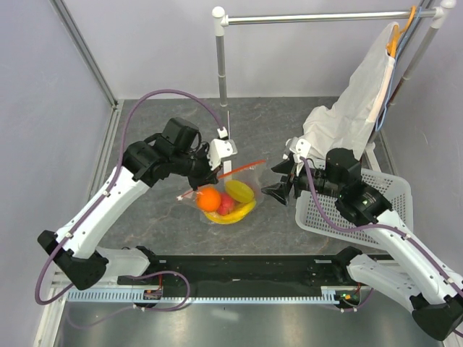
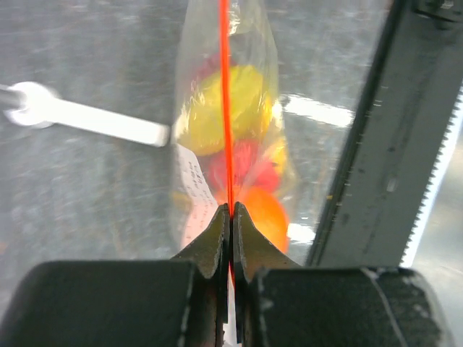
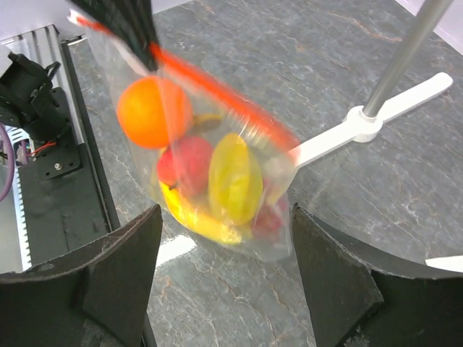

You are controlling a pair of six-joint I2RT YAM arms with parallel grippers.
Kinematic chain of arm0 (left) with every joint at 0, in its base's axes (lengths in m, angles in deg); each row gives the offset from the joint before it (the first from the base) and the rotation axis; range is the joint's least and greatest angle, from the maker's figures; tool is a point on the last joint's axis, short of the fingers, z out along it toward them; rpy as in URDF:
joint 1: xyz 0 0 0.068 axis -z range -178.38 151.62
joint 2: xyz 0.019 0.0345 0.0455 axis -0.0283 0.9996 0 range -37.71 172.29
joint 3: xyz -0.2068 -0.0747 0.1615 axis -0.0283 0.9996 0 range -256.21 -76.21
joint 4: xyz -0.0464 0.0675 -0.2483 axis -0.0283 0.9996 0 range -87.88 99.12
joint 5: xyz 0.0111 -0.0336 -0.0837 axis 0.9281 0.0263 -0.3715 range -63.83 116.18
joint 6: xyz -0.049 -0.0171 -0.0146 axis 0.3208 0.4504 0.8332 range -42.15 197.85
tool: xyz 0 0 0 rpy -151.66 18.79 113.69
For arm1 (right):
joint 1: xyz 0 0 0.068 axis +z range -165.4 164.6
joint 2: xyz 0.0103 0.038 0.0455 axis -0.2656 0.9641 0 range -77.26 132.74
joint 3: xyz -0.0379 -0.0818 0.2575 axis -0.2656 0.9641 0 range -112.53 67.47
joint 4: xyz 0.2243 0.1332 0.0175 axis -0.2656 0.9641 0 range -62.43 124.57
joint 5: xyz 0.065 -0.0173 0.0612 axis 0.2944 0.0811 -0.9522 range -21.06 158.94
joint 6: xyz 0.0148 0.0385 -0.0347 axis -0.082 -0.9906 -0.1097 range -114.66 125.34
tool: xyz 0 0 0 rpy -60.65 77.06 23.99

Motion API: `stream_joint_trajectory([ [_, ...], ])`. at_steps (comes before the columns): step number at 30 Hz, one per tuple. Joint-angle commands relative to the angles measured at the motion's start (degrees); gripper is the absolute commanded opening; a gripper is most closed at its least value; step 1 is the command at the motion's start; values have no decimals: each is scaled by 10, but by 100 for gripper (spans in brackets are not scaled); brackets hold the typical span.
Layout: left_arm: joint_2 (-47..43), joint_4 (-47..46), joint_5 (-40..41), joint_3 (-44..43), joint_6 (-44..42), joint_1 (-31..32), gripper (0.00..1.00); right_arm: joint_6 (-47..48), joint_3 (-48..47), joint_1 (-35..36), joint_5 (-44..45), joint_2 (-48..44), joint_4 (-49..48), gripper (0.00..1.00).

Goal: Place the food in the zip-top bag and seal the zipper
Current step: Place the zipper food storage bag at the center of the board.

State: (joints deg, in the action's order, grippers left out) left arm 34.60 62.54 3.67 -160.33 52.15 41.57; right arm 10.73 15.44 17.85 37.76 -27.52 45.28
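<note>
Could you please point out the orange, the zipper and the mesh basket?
orange [image 3: 153, 112], right wrist view, its middle.
zipper [image 2: 225, 101], left wrist view, mid-strip.
mesh basket [image 1: 398, 188], top external view, right wall.

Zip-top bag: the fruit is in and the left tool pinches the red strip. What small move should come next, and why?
Probably lower the left tool until the zip-top bag rests on the table. The fruit sits inside, the zipper reads as one closed red line, and the right tool stands open, clear of the bag, so only the left grip holds it.
</note>
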Motion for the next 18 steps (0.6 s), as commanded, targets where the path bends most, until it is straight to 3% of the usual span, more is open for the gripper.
stream_joint_trajectory([
  [1,6,0,13,-65,-55,-43,2,5,-5,0,36,-12,7,78],
  [10,-5,49,-12,-67,-72,-122,2,0,-15,0,70,-7,20,79],
  [18,-27,56,-3,-31,-126,-307,2,1,-9,0,53,-2,21,80],
])
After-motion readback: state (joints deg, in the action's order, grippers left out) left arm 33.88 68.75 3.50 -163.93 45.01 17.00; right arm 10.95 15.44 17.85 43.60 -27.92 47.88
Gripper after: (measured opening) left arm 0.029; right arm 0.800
